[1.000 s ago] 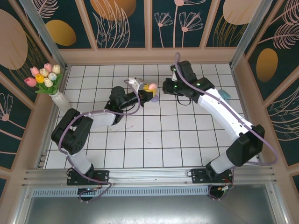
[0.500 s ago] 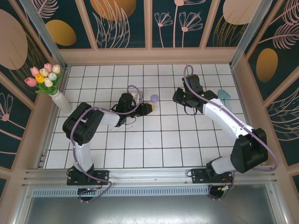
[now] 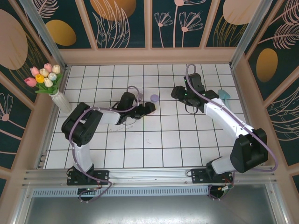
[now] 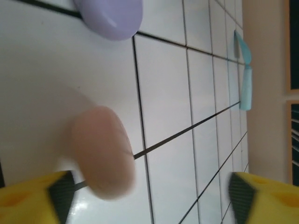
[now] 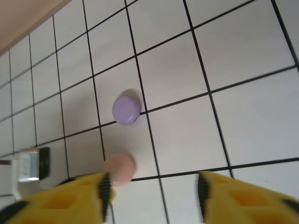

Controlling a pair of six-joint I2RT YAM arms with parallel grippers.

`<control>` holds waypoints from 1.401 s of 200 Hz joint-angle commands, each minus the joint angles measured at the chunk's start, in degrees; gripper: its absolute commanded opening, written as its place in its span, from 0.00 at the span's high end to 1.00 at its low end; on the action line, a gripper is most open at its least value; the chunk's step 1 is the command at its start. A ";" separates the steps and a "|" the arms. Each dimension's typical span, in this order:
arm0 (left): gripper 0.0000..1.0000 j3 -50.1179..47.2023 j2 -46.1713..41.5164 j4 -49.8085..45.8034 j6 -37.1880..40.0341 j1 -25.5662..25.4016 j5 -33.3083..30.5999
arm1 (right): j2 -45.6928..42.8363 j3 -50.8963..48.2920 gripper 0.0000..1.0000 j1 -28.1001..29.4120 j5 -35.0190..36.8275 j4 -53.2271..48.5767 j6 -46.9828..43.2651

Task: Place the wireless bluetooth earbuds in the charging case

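Two closed rounded charging cases lie on the white tiles, a purple case (image 5: 126,110) (image 4: 110,16) (image 3: 154,98) and a pale pink case (image 5: 119,169) (image 4: 103,151). The pink one looks blurred in the left wrist view, just off the left gripper's lower finger. My left gripper (image 4: 149,196) (image 3: 148,108) is low over the floor, open, with nothing between its yellow fingers. My right gripper (image 5: 153,189) (image 3: 176,92) hovers open to the right of both cases, holding nothing. The earbuds themselves are out of view.
A teal object (image 3: 224,94) (image 4: 244,70) lies near the right wall. A vase of tulips (image 3: 45,79) stands at the far left edge. Wooden walls enclose the tiled floor (image 3: 154,140). The left arm's wrist hardware (image 5: 32,165) shows at the right wrist view's left edge.
The left gripper came down from a raised pose to the tiles, and the pink case once at its fingers now lies on the floor. The right gripper drew back to the right.
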 commanded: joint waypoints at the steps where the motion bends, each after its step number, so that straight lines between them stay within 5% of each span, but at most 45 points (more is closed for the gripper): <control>1: 0.01 -2.19 -3.11 -15.03 2.59 2.44 -7.94 | -2.75 1.70 0.25 -2.06 1.20 -0.62 -0.76; 6: 0.02 -2.57 -4.46 -16.16 3.01 3.07 -8.64 | -3.14 1.61 0.13 -2.49 1.31 -0.78 -0.86; 28: 0.01 -4.92 -11.99 -20.06 4.29 6.90 -10.55 | -4.93 0.94 0.02 -4.99 1.36 -1.06 -1.61; 55: 0.01 -5.78 -22.13 -24.40 8.63 11.39 -16.89 | -7.57 -0.69 0.01 -7.57 4.80 0.25 -2.78; 82: 0.02 -4.58 -32.06 -25.66 19.37 12.30 -32.44 | -10.23 -4.27 0.01 -8.13 15.78 4.47 -5.53; 107: 0.01 -12.32 -42.79 -11.16 33.11 12.28 -46.70 | -13.46 -14.38 0.01 -8.55 28.98 17.37 -10.01; 140: 0.02 -25.94 -50.52 11.82 50.59 13.06 -55.52 | -13.16 -27.60 0.01 -12.02 31.53 35.23 -18.54; 203: 0.01 -38.81 -38.21 36.24 53.81 18.95 -52.72 | -5.58 -46.64 0.01 -17.55 29.65 69.76 -28.86; 235: 0.01 -41.32 -31.55 45.96 54.59 21.60 -47.53 | -6.10 -55.57 0.01 -18.87 15.90 90.46 -35.54; 269: 0.01 -41.67 -27.06 49.29 52.35 24.73 -42.69 | -4.11 -54.78 0.03 -22.21 4.20 91.70 -37.69; 280: 0.01 -41.00 -26.07 49.06 51.57 26.10 -40.47 | 0.58 -56.36 0.04 -22.96 3.13 99.46 -38.12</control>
